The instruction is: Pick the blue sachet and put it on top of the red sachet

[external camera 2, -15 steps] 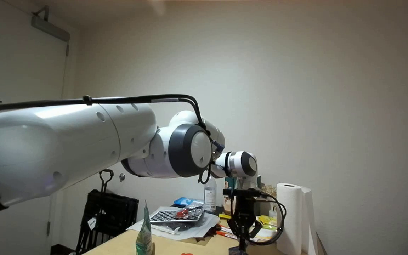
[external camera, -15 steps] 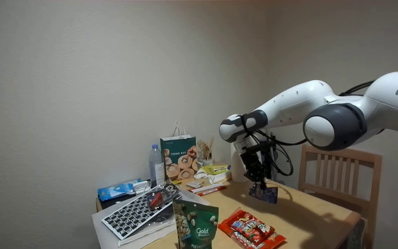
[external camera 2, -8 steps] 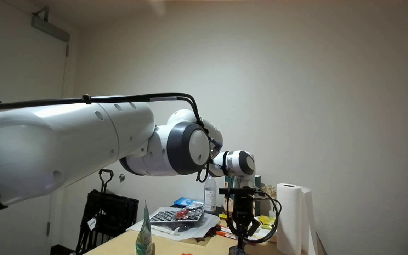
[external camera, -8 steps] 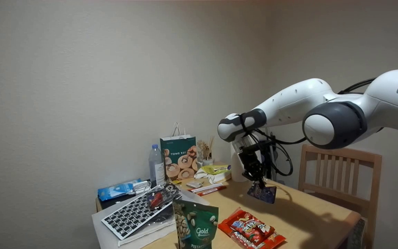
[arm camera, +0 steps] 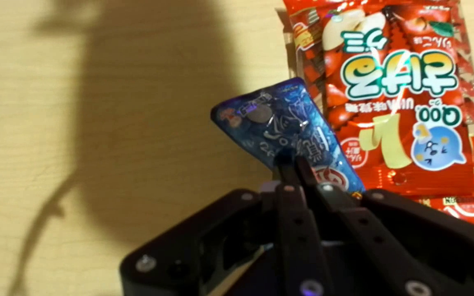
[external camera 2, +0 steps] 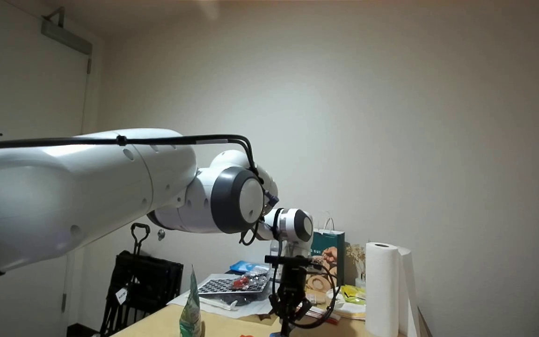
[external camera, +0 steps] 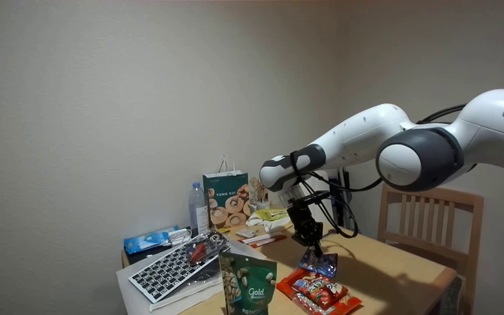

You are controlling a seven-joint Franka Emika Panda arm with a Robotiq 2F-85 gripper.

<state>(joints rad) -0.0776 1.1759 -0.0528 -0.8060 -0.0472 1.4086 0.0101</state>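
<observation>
Wrist view shows the gripper [arm camera: 293, 160] pinching the blue sachet [arm camera: 288, 125] near one edge; from here it overlaps the side of the red sachet [arm camera: 401, 109], though whether the two touch I cannot tell. In an exterior view, the blue sachet hangs tilted above the surface [external camera: 416, 269].

Green pouch [external camera: 252, 284] upright; bottle [external camera: 198, 211] beside paper bag [external camera: 228, 200]; paper-towel roll [external camera 2: 382, 290].

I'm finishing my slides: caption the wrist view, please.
Pincer grips the blue sachet, partly overlapping the red Qoo apple gummy packet from this angle.
</observation>
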